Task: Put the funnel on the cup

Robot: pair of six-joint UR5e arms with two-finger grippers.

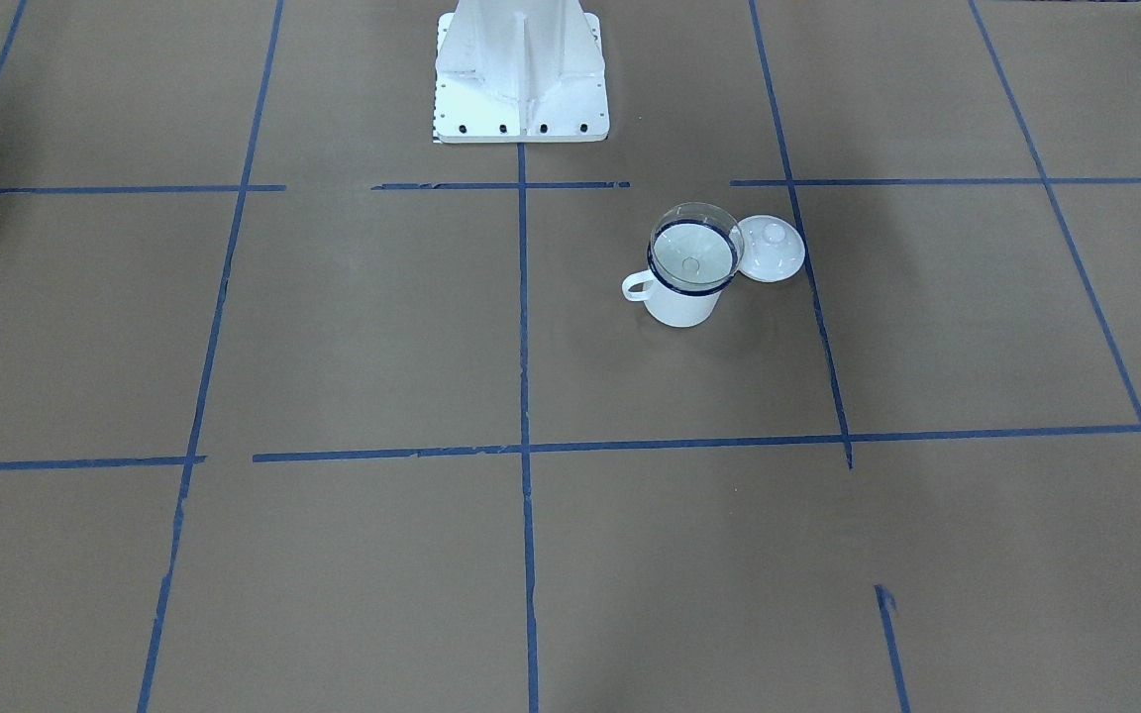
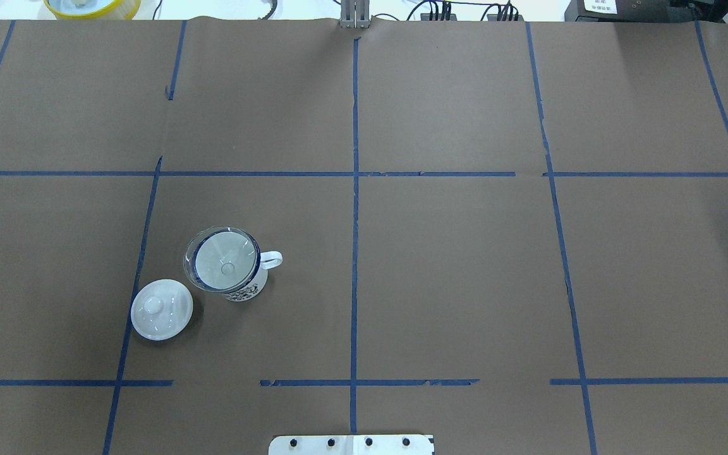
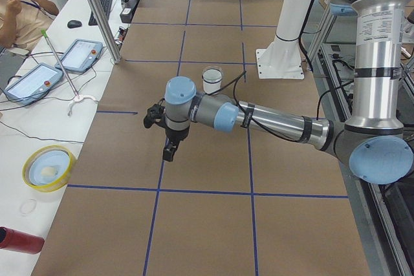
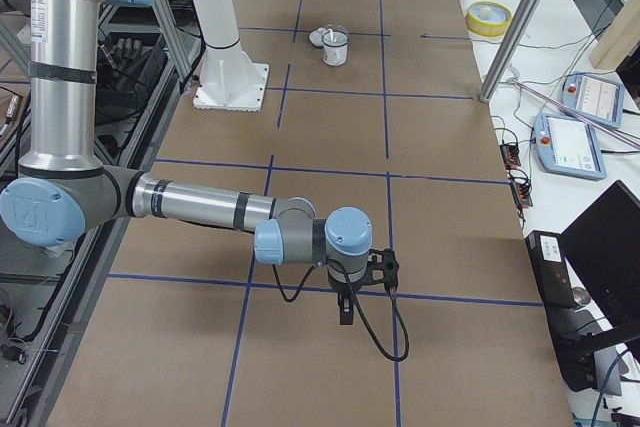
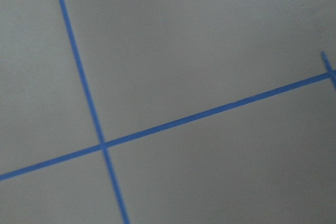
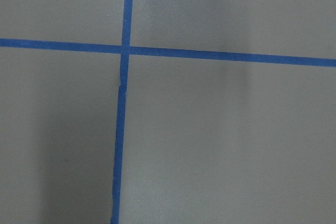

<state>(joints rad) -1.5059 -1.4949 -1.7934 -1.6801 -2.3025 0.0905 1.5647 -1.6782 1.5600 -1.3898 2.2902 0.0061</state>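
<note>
The white cup [image 1: 679, 302] with a dark blue rim stands upright on the brown table, in its left half in the overhead view [image 2: 247, 289]. The transparent funnel [image 1: 694, 250] sits in the cup's mouth, spout down, rim on top; it also shows in the overhead view [image 2: 224, 259]. My left gripper [image 3: 169, 152] shows only in the exterior left view, far from the cup [image 3: 212, 81], pointing down over the table. My right gripper [image 4: 346, 309] shows only in the exterior right view, far from the cup [image 4: 335, 47]. I cannot tell whether either is open or shut.
A white domed lid with a knob [image 2: 162, 309] lies right beside the cup. The white robot base [image 1: 521, 74] stands at the table's robot side. A yellow bowl [image 3: 46, 167] and a red cylinder [image 3: 19, 240] lie on the operators' bench. A metal pole [image 3: 97, 14] stands at the table's edge.
</note>
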